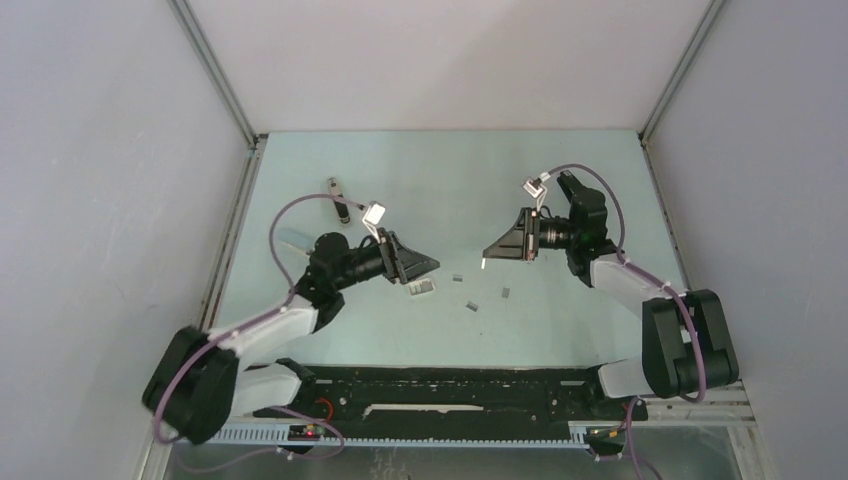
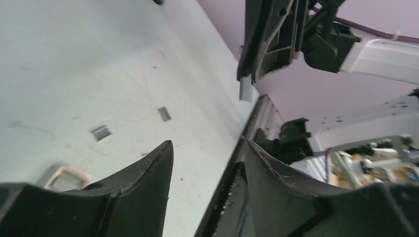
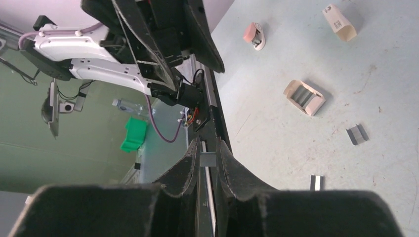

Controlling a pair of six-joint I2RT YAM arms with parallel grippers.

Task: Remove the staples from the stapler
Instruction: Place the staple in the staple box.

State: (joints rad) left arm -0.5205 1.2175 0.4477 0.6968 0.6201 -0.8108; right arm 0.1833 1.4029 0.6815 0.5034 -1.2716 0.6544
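The stapler point(image 1: 338, 198), black with a silver top arm, lies at the back left of the table, apart from both grippers. My right gripper point(image 3: 208, 148) is shut on a short grey strip of staples point(image 3: 208, 158), held above the table's middle point(image 1: 487, 258). Other strips of staples point(image 1: 457, 277) point(image 1: 470, 305) point(image 1: 506, 292) lie loose on the table between the arms, two showing in the right wrist view point(image 3: 357, 134) point(image 3: 316, 182). My left gripper point(image 2: 208, 145) hangs open and empty near them point(image 1: 425, 264).
A small open staple box point(image 1: 420, 288) point(image 3: 304, 97) rests just under the left gripper. A cardboard sleeve point(image 3: 339, 22) and a small pink and white object point(image 3: 255, 35) lie farther left. The black rail point(image 1: 450, 385) runs along the near edge.
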